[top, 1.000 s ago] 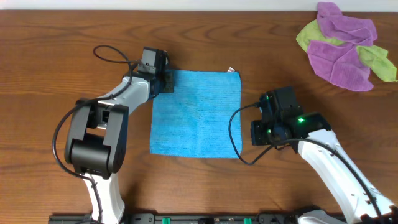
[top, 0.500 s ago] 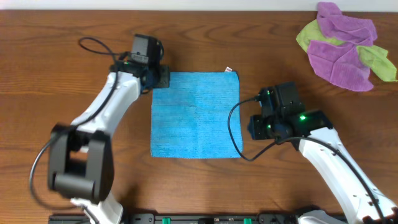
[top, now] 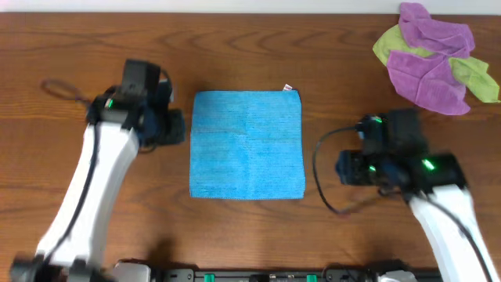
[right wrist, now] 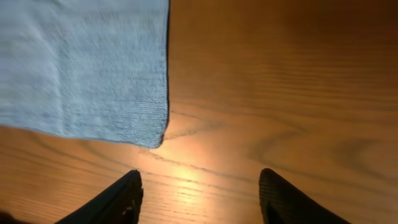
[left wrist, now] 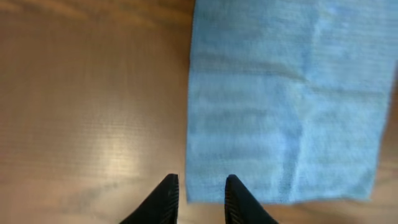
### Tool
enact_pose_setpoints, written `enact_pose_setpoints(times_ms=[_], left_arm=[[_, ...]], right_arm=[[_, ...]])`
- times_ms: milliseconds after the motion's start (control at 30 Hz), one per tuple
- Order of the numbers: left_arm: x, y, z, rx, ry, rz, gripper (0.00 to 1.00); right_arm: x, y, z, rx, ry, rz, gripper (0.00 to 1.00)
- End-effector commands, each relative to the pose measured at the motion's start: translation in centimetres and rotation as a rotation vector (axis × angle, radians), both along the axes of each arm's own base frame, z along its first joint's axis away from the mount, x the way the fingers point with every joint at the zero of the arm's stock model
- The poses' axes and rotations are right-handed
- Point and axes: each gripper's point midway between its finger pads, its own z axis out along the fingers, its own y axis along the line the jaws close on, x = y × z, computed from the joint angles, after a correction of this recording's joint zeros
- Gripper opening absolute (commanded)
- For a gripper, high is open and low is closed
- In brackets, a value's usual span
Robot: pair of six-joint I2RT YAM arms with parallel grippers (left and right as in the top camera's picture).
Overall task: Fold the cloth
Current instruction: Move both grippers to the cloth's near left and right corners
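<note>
Only overhead shows the whole cloth [top: 247, 144], flat. Wrist views show left gripper [left wrist: 200, 183] slightly parted, seemingly empty; right gripper [right wrist: 200, 180] wide.

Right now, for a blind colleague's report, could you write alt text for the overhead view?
A blue cloth lies flat and square in the centre, with the left tool and right tool on either side, clear of it. Purple and green cloths are heaped at upper right.
</note>
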Motion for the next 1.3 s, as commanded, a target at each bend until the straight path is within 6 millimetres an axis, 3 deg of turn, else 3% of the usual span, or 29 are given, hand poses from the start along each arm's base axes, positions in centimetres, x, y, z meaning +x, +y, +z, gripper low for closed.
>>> enact_pose_setpoints(times_ms=[0, 167, 200, 233, 300, 467, 500, 700, 833, 1067, 1200, 1267], left_arm=[[-3.8, -0.8, 1.3, -0.050, -0.051, -0.026, 0.27], [-9.5, -0.3, 0.1, -0.093, -0.082, 0.026, 0.35], [-10.4, -0.2, -0.3, -0.108, -0.092, 0.044, 0.42], [-11.3, -0.4, -0.4, -0.134, -0.107, 0.047, 0.59], [-12.7, -1.1, -0.6, -0.196, -0.143, 0.030, 0.79], [-14.1, -1.3, -1.5, -0.233, -0.183, 0.029, 0.89], [-14.1, -1.3, -1.9, -0.236, -0.176, 0.035, 0.98], [-13.8, -1.7, -5.7, -0.265, -0.109, 0.074, 0.95], [-13.2, -2.6, -7.6, -0.331, -0.081, 0.106, 0.95], [-12.5, -2.2, -9.3, -0.295, -0.047, 0.127, 0.95], [-11.6, -2.3, -9.8, -0.325, -0.038, 0.124, 0.95], [-11.2, -2.8, -10.3, -0.392, -0.017, 0.116, 0.95]], right_arm=[[-1.4, 0.5, 3.2, 0.048, -0.109, 0.038, 0.64], [-4.9, 0.3, 4.2, 0.077, -0.146, 0.009, 0.68], [-5.3, 0.5, 4.1, 0.097, -0.152, -0.003, 0.70], [-5.9, 0.9, 3.9, 0.132, -0.155, -0.001, 0.72], [-6.9, 2.3, 2.9, 0.217, -0.151, 0.034, 0.73], [-7.7, 3.8, -1.2, 0.333, -0.087, 0.012, 0.76], [-7.8, 3.9, -2.1, 0.342, -0.071, 0.002, 0.79], [-7.9, 4.8, -6.2, 0.406, 0.000, -0.021, 0.99], [-8.1, 5.0, -8.3, 0.436, 0.051, -0.063, 0.99], [-7.7, 5.5, -9.8, 0.467, 0.056, -0.058, 0.99], [-6.8, 5.8, -10.1, 0.484, 0.039, -0.058, 0.89], [-6.2, 6.0, -10.3, 0.488, 0.041, -0.055, 0.89]])
